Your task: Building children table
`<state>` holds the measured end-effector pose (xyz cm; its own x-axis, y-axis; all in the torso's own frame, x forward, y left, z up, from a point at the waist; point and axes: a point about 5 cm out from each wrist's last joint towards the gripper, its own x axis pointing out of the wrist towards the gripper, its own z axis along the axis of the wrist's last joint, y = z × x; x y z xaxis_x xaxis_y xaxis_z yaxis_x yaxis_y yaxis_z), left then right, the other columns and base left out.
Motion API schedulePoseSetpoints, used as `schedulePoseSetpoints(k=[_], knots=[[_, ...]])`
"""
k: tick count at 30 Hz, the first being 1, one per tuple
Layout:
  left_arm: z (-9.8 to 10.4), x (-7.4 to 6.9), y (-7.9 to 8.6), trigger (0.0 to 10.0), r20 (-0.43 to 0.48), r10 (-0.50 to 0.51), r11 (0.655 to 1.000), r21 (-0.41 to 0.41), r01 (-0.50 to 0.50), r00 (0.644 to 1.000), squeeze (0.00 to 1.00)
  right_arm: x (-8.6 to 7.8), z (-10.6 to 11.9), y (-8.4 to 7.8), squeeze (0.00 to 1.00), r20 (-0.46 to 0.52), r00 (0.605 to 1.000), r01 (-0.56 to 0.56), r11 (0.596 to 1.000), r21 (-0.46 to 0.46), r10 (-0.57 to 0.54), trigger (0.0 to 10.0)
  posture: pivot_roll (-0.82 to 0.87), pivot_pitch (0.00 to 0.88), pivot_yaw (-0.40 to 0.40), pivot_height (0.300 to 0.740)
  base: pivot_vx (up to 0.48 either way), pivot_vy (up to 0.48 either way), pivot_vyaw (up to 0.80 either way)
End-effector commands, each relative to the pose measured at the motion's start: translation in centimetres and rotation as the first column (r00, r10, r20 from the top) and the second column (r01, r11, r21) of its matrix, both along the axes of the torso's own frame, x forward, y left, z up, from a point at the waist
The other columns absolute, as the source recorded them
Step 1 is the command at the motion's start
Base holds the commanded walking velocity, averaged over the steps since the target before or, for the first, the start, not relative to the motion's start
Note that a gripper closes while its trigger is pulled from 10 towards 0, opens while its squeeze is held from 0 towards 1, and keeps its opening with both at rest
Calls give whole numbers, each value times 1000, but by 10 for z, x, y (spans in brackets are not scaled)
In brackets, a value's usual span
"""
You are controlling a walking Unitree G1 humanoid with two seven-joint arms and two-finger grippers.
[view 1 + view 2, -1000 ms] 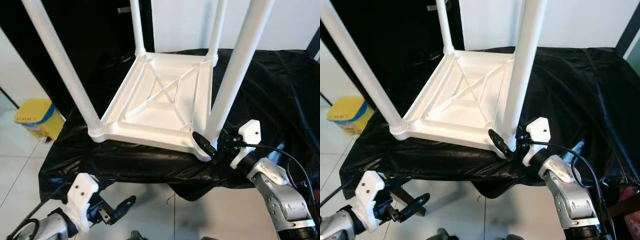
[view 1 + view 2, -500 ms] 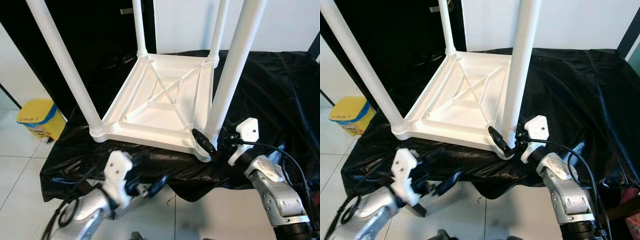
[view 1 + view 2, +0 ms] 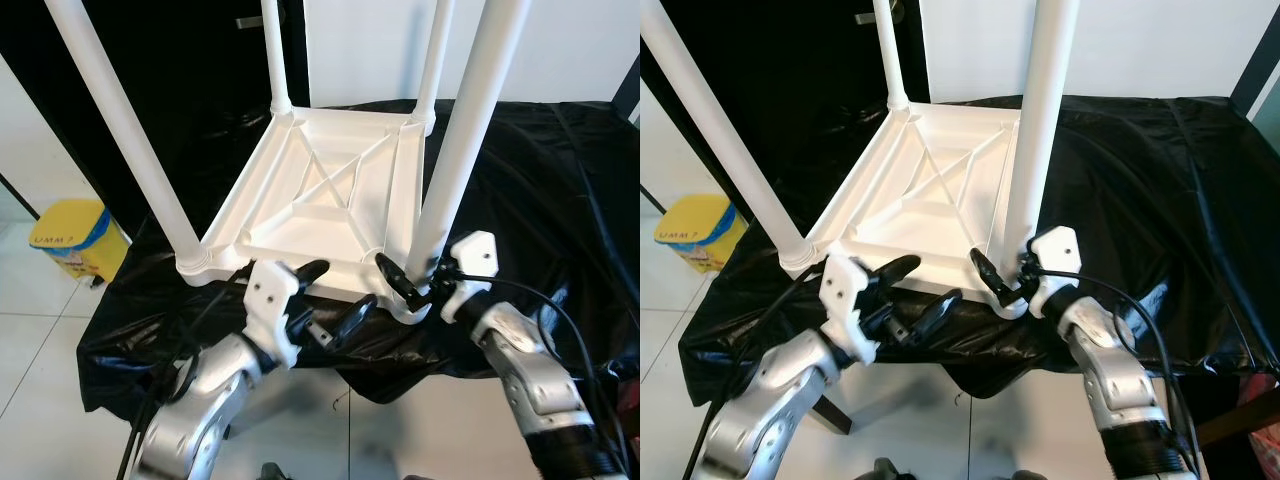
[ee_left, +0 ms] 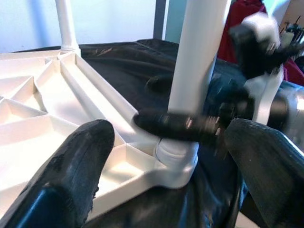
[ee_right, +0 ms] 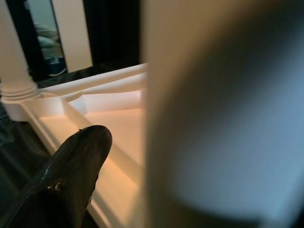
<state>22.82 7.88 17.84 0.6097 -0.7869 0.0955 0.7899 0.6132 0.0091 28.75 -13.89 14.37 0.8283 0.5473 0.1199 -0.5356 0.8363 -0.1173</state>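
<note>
The left gripper point(image 3: 333, 292) is raised at the near edge of the work surface, its two black fingers spread wide — one fingertip is in the air above the near rim of the white plastic children's table point(image 3: 330, 200), the other hangs just outside that rim over the black plastic sheet point(image 3: 530, 190). Nothing is held between them.

The right gripper point(image 3: 412, 287) is placed at the near right corner of the table. One black finger point(image 3: 985, 275) is pressed against the base of the near right white tubular leg point(image 3: 462, 130), where the leg enters its corner socket; the leg is gripped, as confirmed in the left wrist view, with the second finger hidden behind it.

The table is seen upside down on the sheet-covered surface, ribbed underside up, all four legs standing upright in the corner sockets.

To the far left, on the tiled floor, a yellow container point(image 3: 70, 240) is noted — well apart from the table.
</note>
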Motion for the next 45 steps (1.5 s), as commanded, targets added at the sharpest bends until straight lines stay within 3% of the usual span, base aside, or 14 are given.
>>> schedulePoseSetpoints(k=[1,2,3,7,8,18,19,21,22,27,33,35,41,45], knots=[[-4,1,-2,10000,-23,3,1000,20,-3,1000,0,1,-1,1,0,3,1000,-1,1000,-8,1,9765,-77,52,42,740,0,0,0],[-3,4,-5,10000,-13,-4,1000,25,4,1000,0,5,-4,5,0,-7,1000,-4,1000,-4,4,7804,-74,50,40,740,0,0,0],[-3,4,-5,10000,-11,-6,1000,27,6,1000,0,7,-5,7,0,-12,1000,-5,1000,-4,5,4431,-74,50,40,740,0,0,0],[-5,6,-7,10000,-19,-11,999,40,12,1000,0,9,-9,8,0,-18,1000,-3,1000,-10,2,4431,-69,48,36,740,0,0,0],[-4,7,-8,10000,-13,-9,999,40,10,1000,0,10,-11,9,0,-27,1000,0,1000,-11,0,0,-63,48,32,740,0,0,0],[-3,14,-11,10000,11,5,998,63,-6,1000,0,16,-20,-1,0,-45,990,134,990,-41,-136,0,-69,53,23,740,0,0,0],[-4,15,-11,10000,12,8,998,64,-9,1000,0,17,-20,-4,0,-52,982,182,983,-35,-184,1647,-76,54,20,740,0,0,0],[-4,16,-11,10000,13,11,998,64,-12,1000,0,18,-21,-7,0,-60,969,237,971,-29,-238,1647,-76,54,20,740,0,0,0],[-4,17,-12,10000,16,17,998,65,-18,1000,0,17,-22,-8,0,-66,959,274,962,-18,-274,10000,-86,54,16,740,0,0,0],[-5,20,-14,10000,23,34,997,67,-36,999,0,14,-23,-8,0,-88,920,384,923,8,-382,10000,-93,54,16,740,0,0,0],[-6,25,-15,10000,33,59,995,73,-61,998,0,9,-30,-1,0,-176,749,659,748,86,-639,10000,-95,48,20,740,0,0,0],[-6,26,-15,10000,35,61,995,74,-64,997,0,8,-31,1,0,-196,727,682,725,100,-658,10000,-94,48,20,740,0,0,0],[-5,28,-13,10000,43,72,994,74,-75,996,0,3,-29,22,0,-188,791,608,782,135,-583,10000,-103,42,33,740,0,0,0],[-5,29,-13,10000,49,74,994,78,-78,996,0,2,-26,22,0,-163,802,595,793,134,-574,10000,-103,40,35,740,0,0,0]])
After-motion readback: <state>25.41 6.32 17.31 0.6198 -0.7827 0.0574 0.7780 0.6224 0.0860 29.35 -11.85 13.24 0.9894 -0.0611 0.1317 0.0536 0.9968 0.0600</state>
